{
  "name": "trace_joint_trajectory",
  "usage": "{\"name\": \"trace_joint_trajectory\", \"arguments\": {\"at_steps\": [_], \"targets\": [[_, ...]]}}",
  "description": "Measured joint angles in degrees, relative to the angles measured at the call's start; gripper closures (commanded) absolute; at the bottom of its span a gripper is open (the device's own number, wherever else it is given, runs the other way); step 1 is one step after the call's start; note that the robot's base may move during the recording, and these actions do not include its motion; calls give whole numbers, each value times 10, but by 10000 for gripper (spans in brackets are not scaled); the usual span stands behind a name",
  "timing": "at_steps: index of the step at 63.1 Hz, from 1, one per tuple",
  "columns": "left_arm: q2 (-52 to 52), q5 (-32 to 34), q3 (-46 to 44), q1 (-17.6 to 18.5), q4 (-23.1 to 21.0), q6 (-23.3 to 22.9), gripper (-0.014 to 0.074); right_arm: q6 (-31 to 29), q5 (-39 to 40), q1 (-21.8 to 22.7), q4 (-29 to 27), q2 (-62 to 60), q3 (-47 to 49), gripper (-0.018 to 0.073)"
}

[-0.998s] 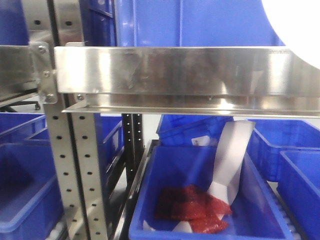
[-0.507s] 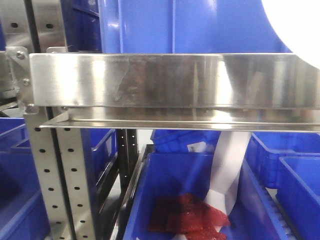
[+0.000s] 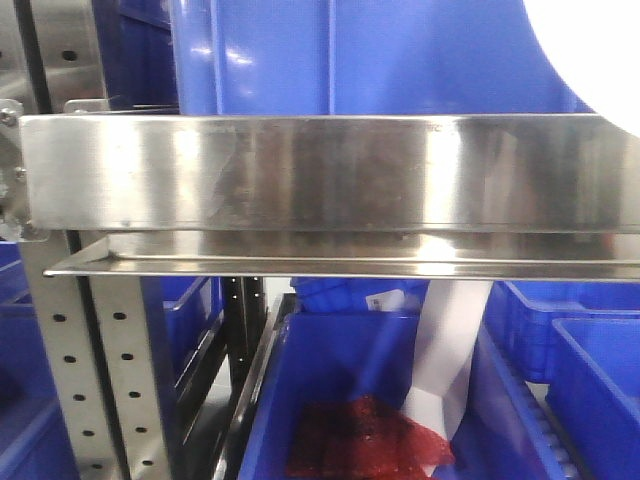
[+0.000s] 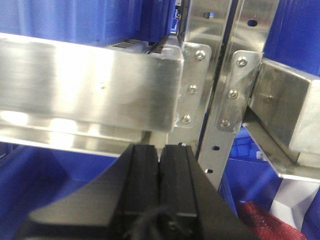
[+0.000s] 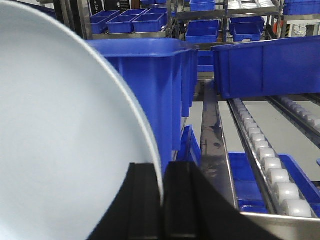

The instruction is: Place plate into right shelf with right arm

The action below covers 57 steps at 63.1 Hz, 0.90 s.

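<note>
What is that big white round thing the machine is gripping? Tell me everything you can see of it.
It is a plate, plain white, glossy and unmarked, seemingly ceramic. It stands on edge, nearly upright, its rim pinched between the two black fingers of the right gripper. Only part shows: a large curved section in the wrist view, a corner in the front view above the shelf's steel rail. A blue bin stands behind it; contact cannot be told.
</note>
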State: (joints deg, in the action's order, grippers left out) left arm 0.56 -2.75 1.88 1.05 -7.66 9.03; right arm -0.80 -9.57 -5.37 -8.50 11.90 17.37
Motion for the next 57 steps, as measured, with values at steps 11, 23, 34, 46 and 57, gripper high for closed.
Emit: {"name": "trace_joint_trajectory", "arguments": {"at_steps": [11,23,34,46,57], "targets": [[0,0,0,0,0,0,724,0,-24,0,-39,0,15,505],[0,0,0,0,0,0,724,-17,-145,0,-39,0,112,505],[0,0,0,0,0,0,724,-21,-183,0,-38,31,217,505],[0,0,0,0,0,0,724,-22,-189,0,-39,162,321,505],[0,0,0,0,0,0,724,-22,-188,0,-55,293,430,505]]}}
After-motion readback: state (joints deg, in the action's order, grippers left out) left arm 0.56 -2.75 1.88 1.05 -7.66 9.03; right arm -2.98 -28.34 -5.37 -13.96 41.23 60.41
